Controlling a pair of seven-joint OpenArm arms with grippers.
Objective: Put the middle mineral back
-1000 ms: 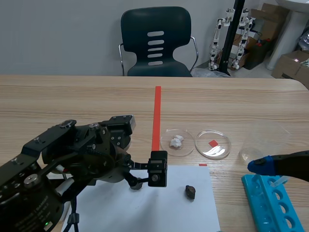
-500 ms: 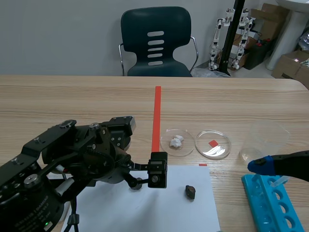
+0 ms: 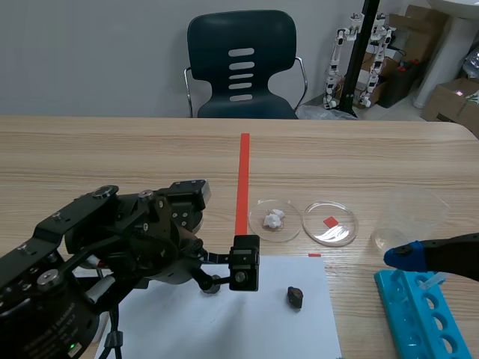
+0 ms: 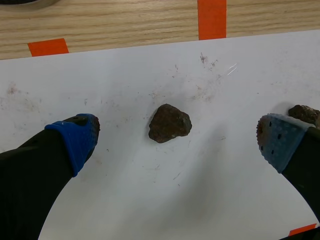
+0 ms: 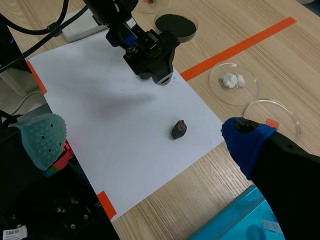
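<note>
Between the left fingers: brown mineral (image 4: 170,123) lying on white sheet (image 4: 150,200), touching neither pad.
Left gripper (image 4: 175,136): fingers spread wide, nothing held, hanging over the sheet with one finger on each side of the brown mineral.
In the way: second mineral (image 4: 304,114) right at the tip of one blue pad (image 4: 277,145); touching or just off it, cannot tell.
Scene view: one dark mineral (image 3: 295,297) on the sheet just beside left arm (image 3: 112,247); cannot tell which of the two it is. The arm's bulk hides much of the sheet.
Right gripper (image 5: 145,137): fingers far apart, nothing held, near blue tube rack (image 3: 423,318), well apart from the minerals.
Dishes: clear dish (image 3: 293,229) with white lumps (image 3: 274,218). A second clear dish (image 3: 346,226) sits just beside it over a red mark. Both are on the wood beyond the sheet. Black-filled dish (image 5: 176,22) is beyond the left arm.
Cup: clear cup (image 3: 410,213) near the rack.
Background: black chair (image 3: 241,67) past wooden table (image 3: 112,149).
</note>
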